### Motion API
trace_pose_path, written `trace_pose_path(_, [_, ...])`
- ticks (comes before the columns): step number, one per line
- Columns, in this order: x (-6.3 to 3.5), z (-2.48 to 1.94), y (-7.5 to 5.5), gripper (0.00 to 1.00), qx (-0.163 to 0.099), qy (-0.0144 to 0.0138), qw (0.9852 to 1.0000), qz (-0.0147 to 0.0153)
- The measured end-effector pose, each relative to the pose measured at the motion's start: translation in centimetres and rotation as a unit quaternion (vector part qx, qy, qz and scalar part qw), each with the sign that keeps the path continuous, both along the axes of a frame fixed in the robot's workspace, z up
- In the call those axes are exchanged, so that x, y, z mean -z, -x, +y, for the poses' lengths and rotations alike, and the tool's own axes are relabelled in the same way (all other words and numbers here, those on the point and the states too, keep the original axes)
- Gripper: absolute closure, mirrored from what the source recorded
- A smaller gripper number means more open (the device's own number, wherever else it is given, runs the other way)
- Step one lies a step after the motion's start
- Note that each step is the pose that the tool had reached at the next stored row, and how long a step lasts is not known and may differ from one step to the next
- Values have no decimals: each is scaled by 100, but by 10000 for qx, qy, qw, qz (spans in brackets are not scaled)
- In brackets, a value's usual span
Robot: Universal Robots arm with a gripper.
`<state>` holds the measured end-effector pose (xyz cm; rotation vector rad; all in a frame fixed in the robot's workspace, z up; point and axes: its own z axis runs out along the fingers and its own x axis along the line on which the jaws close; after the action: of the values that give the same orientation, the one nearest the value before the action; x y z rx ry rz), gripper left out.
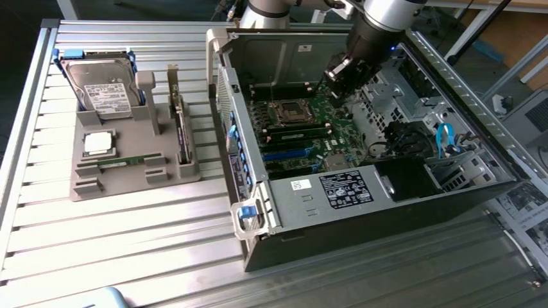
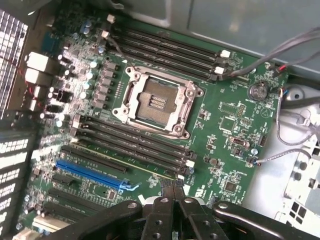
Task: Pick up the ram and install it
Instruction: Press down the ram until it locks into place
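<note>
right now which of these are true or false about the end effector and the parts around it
1. The end effector is over the motherboard inside the open computer case. True.
2. The hard drive is mounted inside the case. False: it stands on the gray fixture at the exterior view's left, outside the case.
3. The end effector is shut. True.
4. A cooler covers the processor socket. False: the socket is bare, with its metal frame exposed.
</note>
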<state>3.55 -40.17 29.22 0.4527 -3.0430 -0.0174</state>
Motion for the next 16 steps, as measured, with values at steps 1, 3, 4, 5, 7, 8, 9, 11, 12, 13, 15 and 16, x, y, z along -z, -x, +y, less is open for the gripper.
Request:
trace_pose_path(1, [0,0,0,89,48,0,10000,0])
trace_pose_path(3, [0,0,0,89,157,0,9999,0])
trace_pose_path(4, [0,0,0,89,249,0,9997,0])
trace_pose_path(5, [0,0,0,89,298,0,9996,0])
trace_pose_path(7, [0,0,0,89,398,0,9992,0])
trace_pose_path(8, [0,0,0,89,442,0,9990,0])
trace_pose_path(9, [0,0,0,89,490,0,9988,0])
trace_pose_path(11, [0,0,0,89,605,0,9982,0])
trace_pose_path(12, [0,0,0,89,650,0,9979,0])
trace_pose_path(13, [0,0,0,89,706,0,9975,0])
trace_pose_path(15, [0,0,0,89,809,0,9967,0])
trace_pose_path(16, [0,0,0,89,891,0,9960,0])
